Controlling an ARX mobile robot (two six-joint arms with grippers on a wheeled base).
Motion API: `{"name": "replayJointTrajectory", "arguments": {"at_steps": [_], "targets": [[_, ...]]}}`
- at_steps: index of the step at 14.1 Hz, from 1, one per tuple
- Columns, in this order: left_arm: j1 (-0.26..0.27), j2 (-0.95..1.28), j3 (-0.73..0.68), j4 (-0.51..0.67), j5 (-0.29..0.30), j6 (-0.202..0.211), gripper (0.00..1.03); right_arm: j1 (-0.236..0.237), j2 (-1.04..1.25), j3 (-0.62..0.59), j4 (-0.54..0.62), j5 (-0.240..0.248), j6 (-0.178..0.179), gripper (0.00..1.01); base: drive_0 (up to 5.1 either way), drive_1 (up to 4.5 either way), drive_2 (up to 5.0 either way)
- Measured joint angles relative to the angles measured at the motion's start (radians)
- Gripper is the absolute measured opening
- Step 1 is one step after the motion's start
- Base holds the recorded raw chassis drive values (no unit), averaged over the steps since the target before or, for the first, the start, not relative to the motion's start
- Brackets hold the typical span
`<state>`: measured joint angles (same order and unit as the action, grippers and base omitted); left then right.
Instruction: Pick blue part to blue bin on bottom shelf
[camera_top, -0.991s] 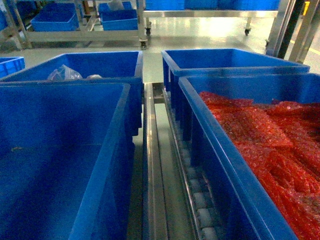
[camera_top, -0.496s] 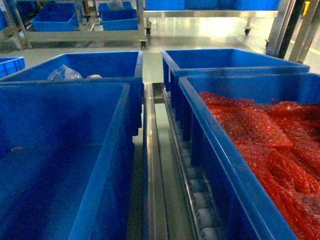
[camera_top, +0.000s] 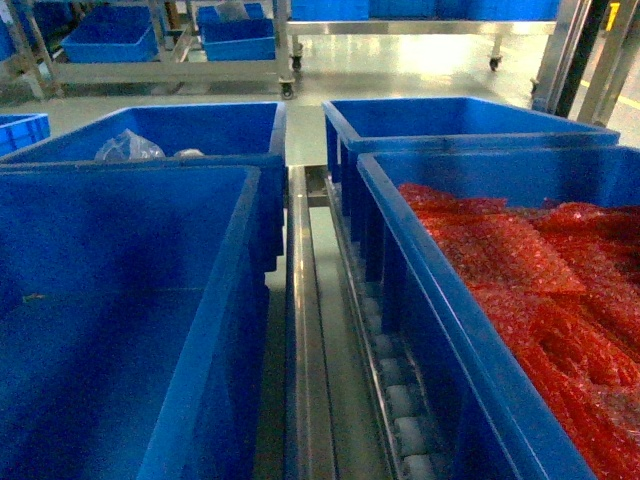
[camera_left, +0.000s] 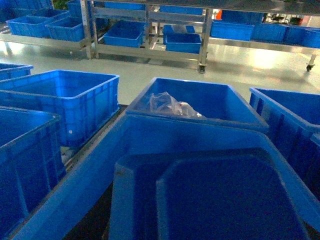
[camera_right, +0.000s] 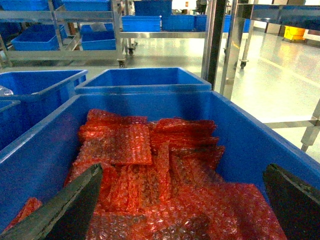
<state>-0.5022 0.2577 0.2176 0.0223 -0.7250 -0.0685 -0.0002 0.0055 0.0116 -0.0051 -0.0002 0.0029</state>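
Observation:
The blue part shows low in the left wrist view. Several blue bins sit on grey rails with white rollers, the bottom shelf. The near left bin looks empty; its dim blue inside shows behind the part in the left wrist view, where the fingers of the left gripper show in part. My right gripper hangs open over the near right bin, its dark fingers spread wide with nothing between them. Below it lie red bubble-wrap packs.
The far left bin holds crumpled clear plastic. The far right bin looks empty. More blue bins stand to the left. Wheeled steel racks with bins stand across the shiny floor.

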Motion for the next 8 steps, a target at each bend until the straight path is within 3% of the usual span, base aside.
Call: {"name": "replayJointTrajectory", "arguments": {"at_steps": [3,4,5,7,8], "targets": [[-0.005,0.003,0.000,0.000,-0.018,0.007,0.44,0.000,0.000,0.000,0.000,0.000,0.000,0.98,0.0,0.00,0.0],[-0.056,0.038,0.004,0.022,-0.157,0.044,0.44,0.000,0.000,0.000,0.000,0.000,0.000,0.98,0.0,0.00,0.0],[-0.081,0.058,0.011,0.031,-0.226,0.075,0.44,0.000,0.000,0.000,0.000,0.000,0.000,0.98,0.0,0.00,0.0],[-0.102,0.066,0.026,0.056,-0.266,0.101,0.44,0.000,0.000,0.000,0.000,0.000,0.000,0.98,0.0,0.00,0.0],[-0.137,0.081,0.038,0.061,-0.267,0.100,0.44,0.000,0.000,0.000,0.000,0.000,0.000,0.98,0.0,0.00,0.0]]}}
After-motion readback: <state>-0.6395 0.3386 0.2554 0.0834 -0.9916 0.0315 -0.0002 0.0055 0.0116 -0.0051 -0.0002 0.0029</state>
